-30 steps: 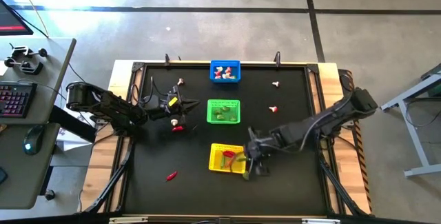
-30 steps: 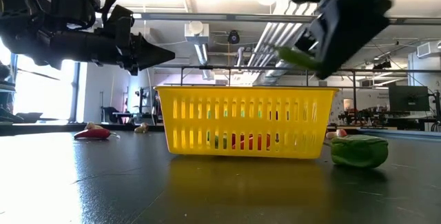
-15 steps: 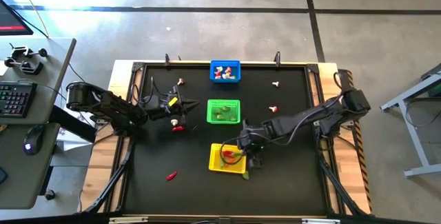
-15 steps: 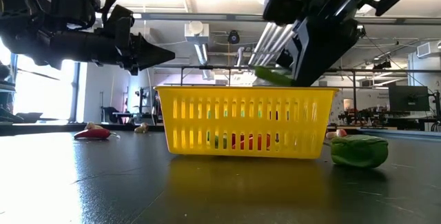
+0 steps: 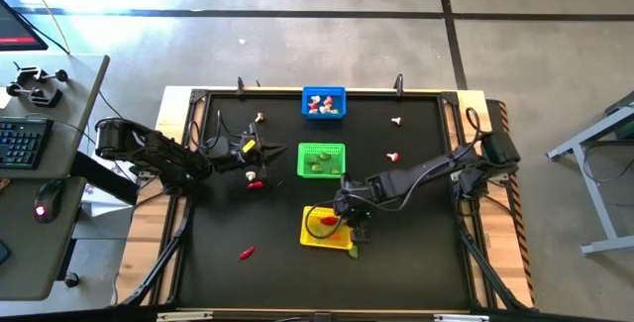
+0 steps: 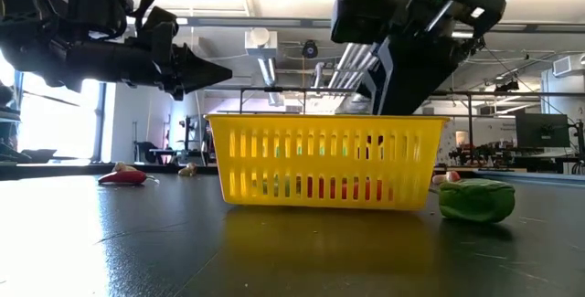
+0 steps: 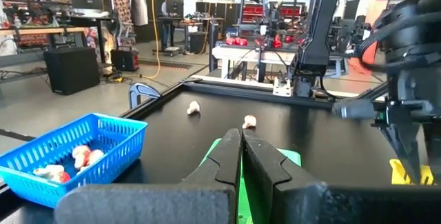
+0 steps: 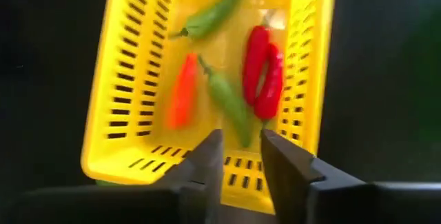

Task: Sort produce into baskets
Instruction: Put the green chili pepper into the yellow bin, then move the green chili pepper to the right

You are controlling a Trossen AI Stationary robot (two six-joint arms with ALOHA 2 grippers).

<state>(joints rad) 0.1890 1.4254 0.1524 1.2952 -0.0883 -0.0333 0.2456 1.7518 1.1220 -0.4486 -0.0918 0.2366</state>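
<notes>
Hovering over the yellow basket (image 8: 207, 79), right gripper (image 8: 240, 156) narrowly parted, empty, green chilli (image 8: 227, 100) lying directly below in the basket, long axis toward the fingers; left gripper (image 7: 241, 156) closed, waiting further off.

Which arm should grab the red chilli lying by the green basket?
Left. Its shut pincer hovers just beyond the slim red toy chilli, beside the green square plastic mesh basket. The right pincer is open over the yellow mesh basket, farther away.
</notes>
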